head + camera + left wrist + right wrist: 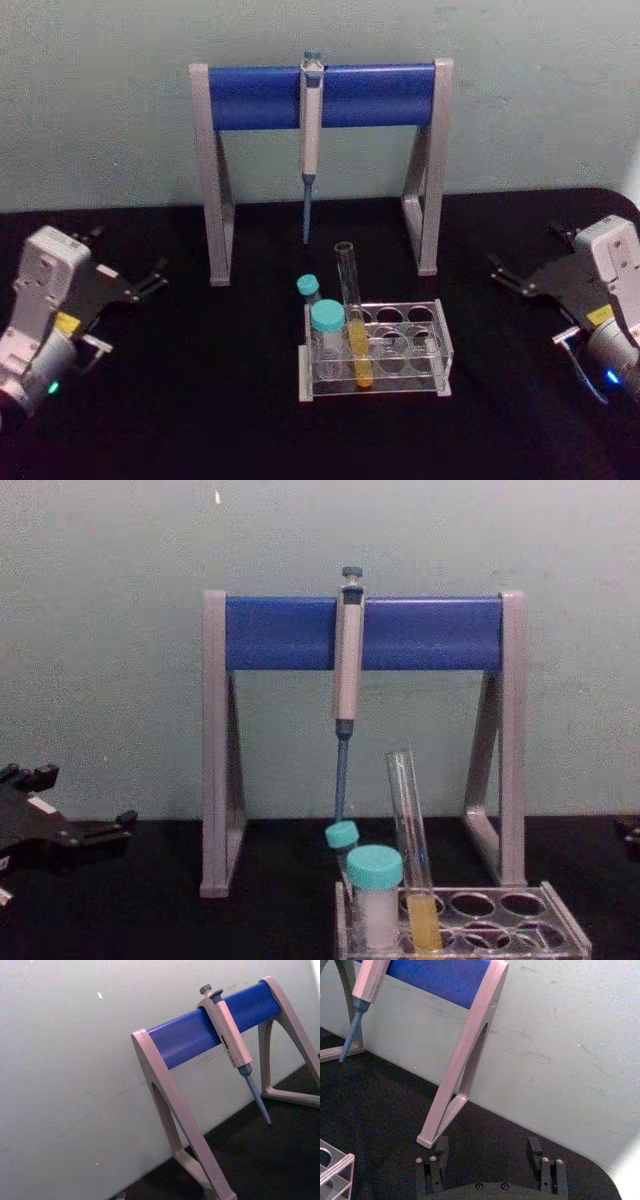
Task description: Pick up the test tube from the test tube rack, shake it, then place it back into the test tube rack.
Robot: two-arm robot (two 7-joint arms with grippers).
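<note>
The test tube (350, 300) is a tall clear glass tube with yellow liquid in its lower part. It stands leaning slightly in a front hole of the clear test tube rack (441, 347) at the table's middle, and also shows in the chest view (409, 820) in the rack (560, 922). My left gripper (128, 252) rests open at the far left of the table, well away from the rack, and shows low at the chest view's left edge (80, 798). My right gripper (525, 250) sits open at the far right, its fingers spread wide (487, 1147) with nothing between them.
Two teal-capped white tubes (327, 320) stand in the rack's left end. Behind the rack is a grey-and-blue pipette stand (260, 97) with a pipette (310, 130) hanging tip down above the tubes. A pale wall closes the black table's far edge.
</note>
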